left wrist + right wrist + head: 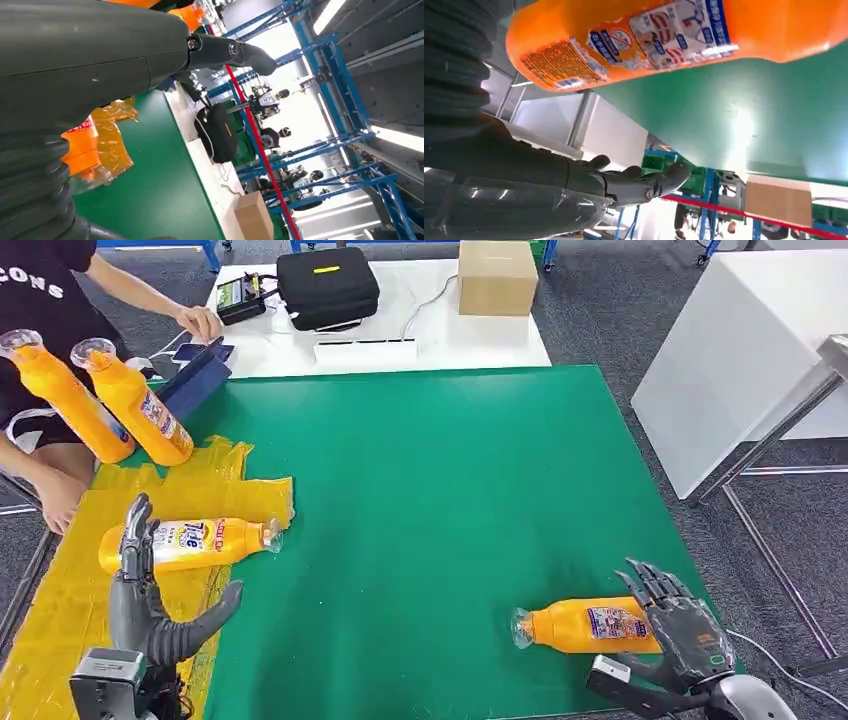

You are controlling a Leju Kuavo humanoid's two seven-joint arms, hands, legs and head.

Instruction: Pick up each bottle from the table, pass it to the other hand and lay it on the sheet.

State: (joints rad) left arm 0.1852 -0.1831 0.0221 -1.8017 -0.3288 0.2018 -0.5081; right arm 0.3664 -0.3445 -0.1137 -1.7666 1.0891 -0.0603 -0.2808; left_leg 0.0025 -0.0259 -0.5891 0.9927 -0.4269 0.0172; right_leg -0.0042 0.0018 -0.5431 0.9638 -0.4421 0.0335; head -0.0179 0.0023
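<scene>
Two bottles (100, 400) stand at ten o'clock; one bottle (185, 543) lies on the yellow sheet (60, 590), behind the spread, empty left hand (150, 600). At five o'clock, the right hand's (675, 630) spread fingers are near another lying bottle (585, 627).

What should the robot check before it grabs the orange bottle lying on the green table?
1. Bottle on the table lies within the right hand's reach: ok.
2. Right hand at the bottle's base end, thumb apart from the fingers: ok.
3. Firm grip on that bottle: not yet.
4. Left hand holds nothing, ready to receive: ok.
5. Yellow sheet has bare space beside the bottle on the sheet: ok.
6. Person's hand away from the handover area: ok.
</scene>
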